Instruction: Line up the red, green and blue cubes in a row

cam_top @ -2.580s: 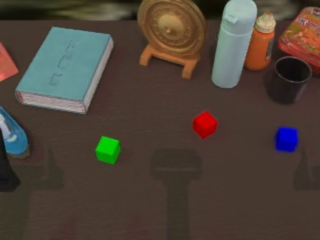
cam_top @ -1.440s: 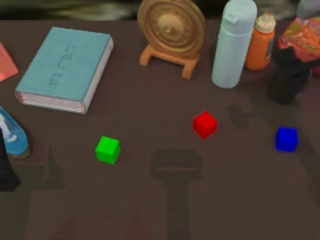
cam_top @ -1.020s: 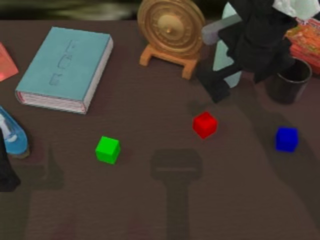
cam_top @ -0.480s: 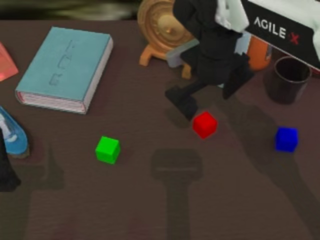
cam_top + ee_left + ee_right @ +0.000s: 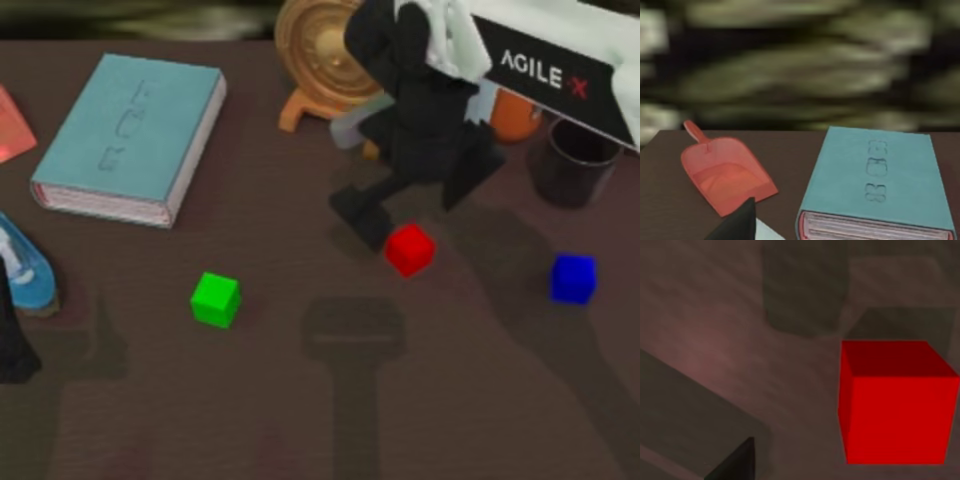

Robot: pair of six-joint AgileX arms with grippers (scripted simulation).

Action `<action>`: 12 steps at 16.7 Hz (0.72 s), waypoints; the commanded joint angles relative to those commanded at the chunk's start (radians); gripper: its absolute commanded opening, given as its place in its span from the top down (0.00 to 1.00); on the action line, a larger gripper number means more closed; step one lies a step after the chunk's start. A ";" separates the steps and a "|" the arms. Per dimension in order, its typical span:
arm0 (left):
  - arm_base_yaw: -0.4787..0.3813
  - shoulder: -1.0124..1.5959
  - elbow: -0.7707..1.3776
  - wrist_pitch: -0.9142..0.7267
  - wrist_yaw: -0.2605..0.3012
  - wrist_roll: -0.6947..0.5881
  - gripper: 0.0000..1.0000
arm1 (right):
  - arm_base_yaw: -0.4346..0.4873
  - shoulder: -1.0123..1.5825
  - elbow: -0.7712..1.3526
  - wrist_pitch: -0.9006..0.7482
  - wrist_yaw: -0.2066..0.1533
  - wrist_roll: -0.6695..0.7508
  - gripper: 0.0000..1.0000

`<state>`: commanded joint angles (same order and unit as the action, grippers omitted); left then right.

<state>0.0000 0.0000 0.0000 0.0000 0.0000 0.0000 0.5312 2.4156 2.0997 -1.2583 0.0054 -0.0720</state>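
Dark table (image 5: pixel 300 420), right hand (image 5: pixel 400 215) hiding bottles, red cube (image 5: pixel 410 249) clear

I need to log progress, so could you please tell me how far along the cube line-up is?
Nothing looks done: the green cube, red cube and blue cube sit far apart on the table, unaligned. In hand: the right claw hangs open just above the red cube, not gripping it. The left arm sits parked at the table's left edge. All three placements remain.
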 joint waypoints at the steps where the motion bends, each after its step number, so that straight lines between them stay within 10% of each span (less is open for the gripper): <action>1: 0.000 0.000 0.000 0.000 0.000 0.000 0.00 | 0.000 0.009 -0.031 0.043 0.000 0.001 0.00; 10: 0.000 0.000 0.000 0.000 0.000 0.000 0.00 | 0.003 0.054 -0.173 0.230 0.001 0.004 0.00; 12: 0.000 0.000 0.000 0.000 0.000 0.000 0.00 | 0.003 0.054 -0.173 0.230 0.001 0.004 0.15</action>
<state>0.0000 0.0000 0.0000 0.0000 0.0000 0.0000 0.5343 2.4699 1.9270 -1.0279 0.0060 -0.0681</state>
